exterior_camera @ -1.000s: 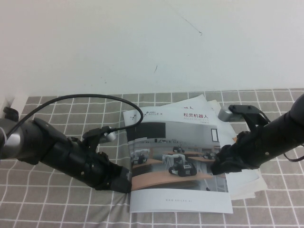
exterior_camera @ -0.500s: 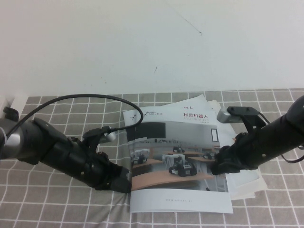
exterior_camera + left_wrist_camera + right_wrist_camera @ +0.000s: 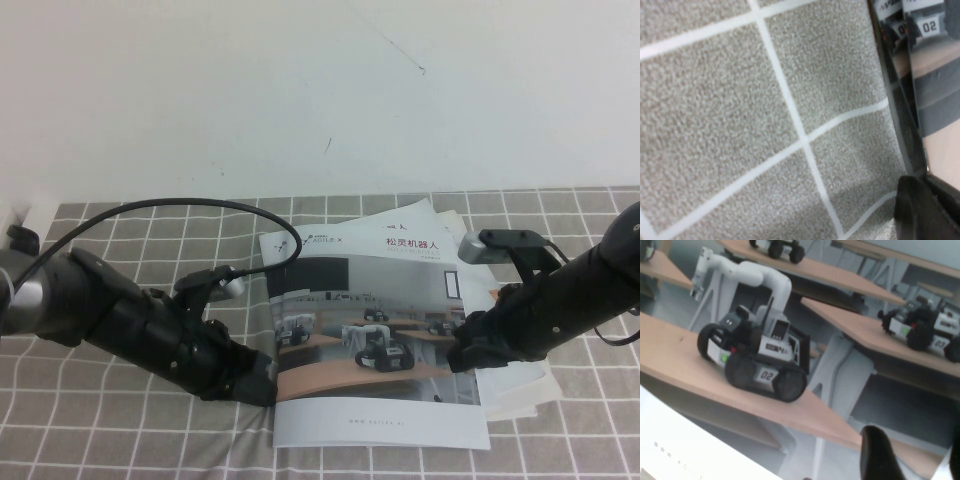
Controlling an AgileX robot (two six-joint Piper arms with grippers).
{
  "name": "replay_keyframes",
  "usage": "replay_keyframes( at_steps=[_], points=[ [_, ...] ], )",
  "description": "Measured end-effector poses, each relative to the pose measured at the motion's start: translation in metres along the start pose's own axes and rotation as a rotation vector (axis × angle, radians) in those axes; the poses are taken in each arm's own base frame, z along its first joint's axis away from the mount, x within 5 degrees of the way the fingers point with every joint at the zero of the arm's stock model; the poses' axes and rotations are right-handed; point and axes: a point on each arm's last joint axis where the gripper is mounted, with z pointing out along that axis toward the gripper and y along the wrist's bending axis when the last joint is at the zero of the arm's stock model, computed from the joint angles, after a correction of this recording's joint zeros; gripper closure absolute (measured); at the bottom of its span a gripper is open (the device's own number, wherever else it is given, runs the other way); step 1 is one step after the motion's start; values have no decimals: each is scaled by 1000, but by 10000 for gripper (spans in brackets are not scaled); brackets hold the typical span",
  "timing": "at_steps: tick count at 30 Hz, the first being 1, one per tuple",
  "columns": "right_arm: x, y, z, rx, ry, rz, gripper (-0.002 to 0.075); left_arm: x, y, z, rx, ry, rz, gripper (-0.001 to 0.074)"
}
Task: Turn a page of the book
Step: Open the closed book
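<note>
While the left gripper [image 3: 262, 378], jaw state unreadable, pins the left edge of the book [image 3: 375, 335] at lower centre, I see the right gripper [image 3: 462, 355] on the page [image 3: 400, 300]; opening unclear. I would lift slowly, then sweep leftward.

3 cameras, 1 table: raised view faces down from the robot's side.
Both wrist cameras sit very close: left on the checked cloth [image 3: 740, 125] at the book [image 3: 935, 95] edge, right on its cover, shared with the high view.
</note>
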Motion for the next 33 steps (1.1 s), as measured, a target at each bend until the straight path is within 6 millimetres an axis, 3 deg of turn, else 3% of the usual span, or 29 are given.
replay_keyframes(
  at_steps=[33],
  points=[
    [-1,1,4,-19,-14,80,408,0,0,0,0,0,0,738]
  ],
)
